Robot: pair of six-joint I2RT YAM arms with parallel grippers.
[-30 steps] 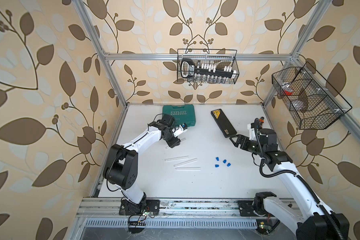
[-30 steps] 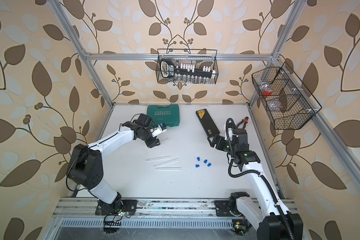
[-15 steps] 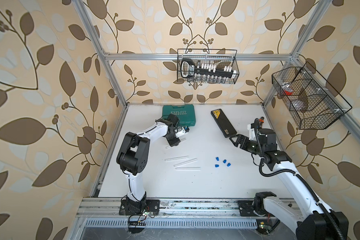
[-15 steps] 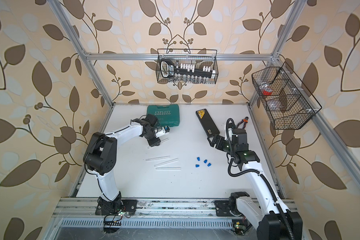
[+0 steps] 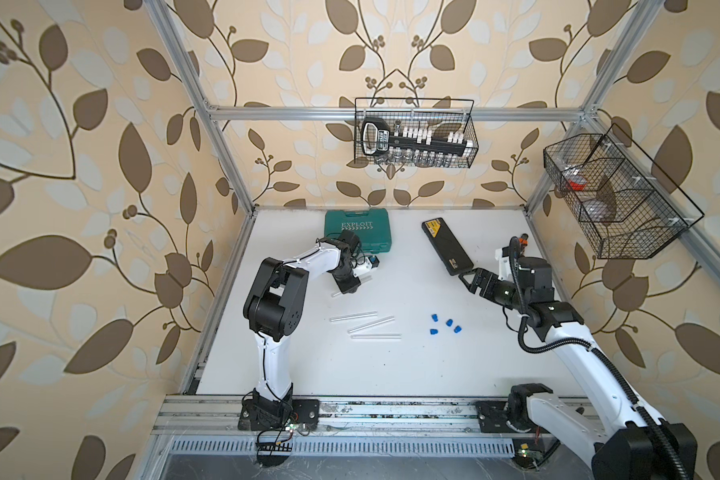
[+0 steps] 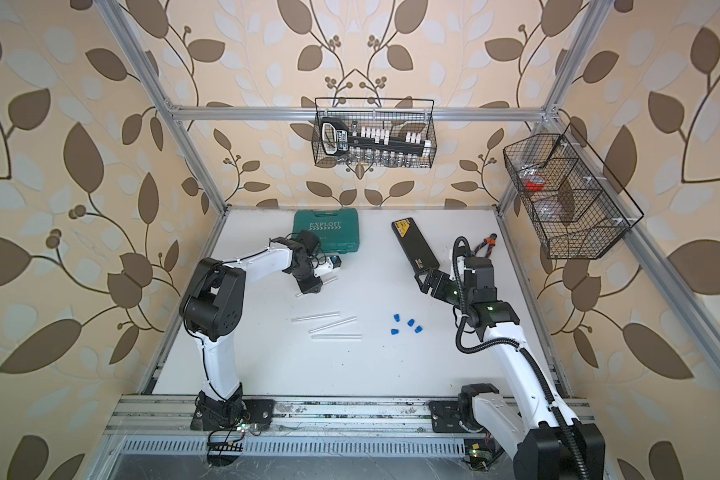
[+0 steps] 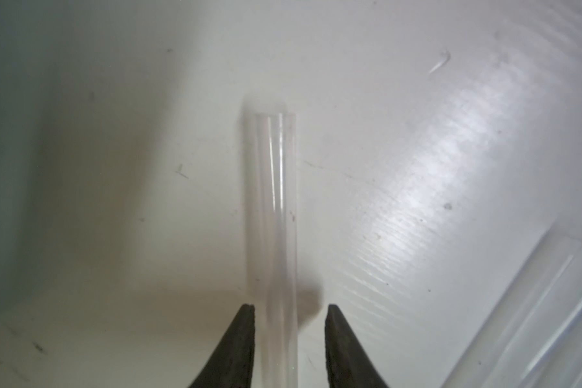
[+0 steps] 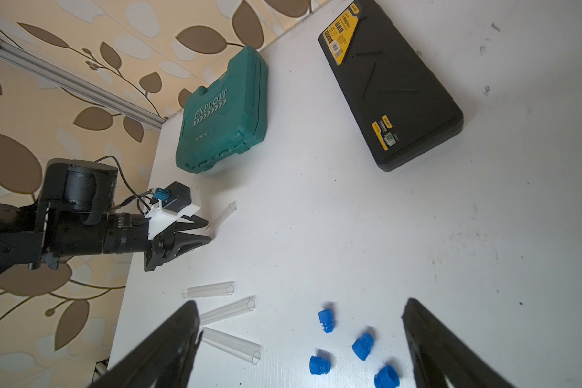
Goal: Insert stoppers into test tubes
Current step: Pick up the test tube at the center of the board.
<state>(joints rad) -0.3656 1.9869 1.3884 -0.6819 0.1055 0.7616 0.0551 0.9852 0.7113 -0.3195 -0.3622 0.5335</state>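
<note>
Back wire basket (image 5: 358, 124): hung on rear frame bar; holds a black tool w/ loop handle (image 5: 377, 139) lying lengthwise, plus rows of small vials w/ white caps (image 5: 412, 134).
Side wire basket (image 5: 641, 232): on R wall, split into compartments; rear one has a red item (image 5: 577, 183), middle one sth clear/grey, can't tell what.
Green case (image 5: 356, 230): closed, "EXPLOIT" on lid, flat at back of counter, L of centre.
Black case (image 5: 447, 247): closed, yellow labels, lies diagonally at back, R of centre.
Left claw (image 7: 289, 309): low over counter just in front of green case; part-open, fingers (image 7: 239, 336) either side of 4th tube, one at the tube wall, the other w/ a sliver of gap; not clamped.
4th tube (image 7: 273, 218): clear, flat on counter, runs between the fingers; ends stick out past the claw in both top views.
Right claw (image 8: 299, 302): spread wide, empty, above counter by black case's near end.
Test tubes (image 5: 371, 324): 3 clear ones flat mid-counter, side by side, near each other, open ends twd stoppers.
Stoppers (image 5: 449, 322): 4 bright blue, loose cluster on counter R of the tubes, apart from them; none in a tube.
Counter (image 5: 433, 374): white, lightly scuffed & speckled.
Room: beige wallpaper w/ brown leaf print on all walls; alu frame posts at corners; arm bases on a rail (image 5: 391, 409) along front edge.
</note>
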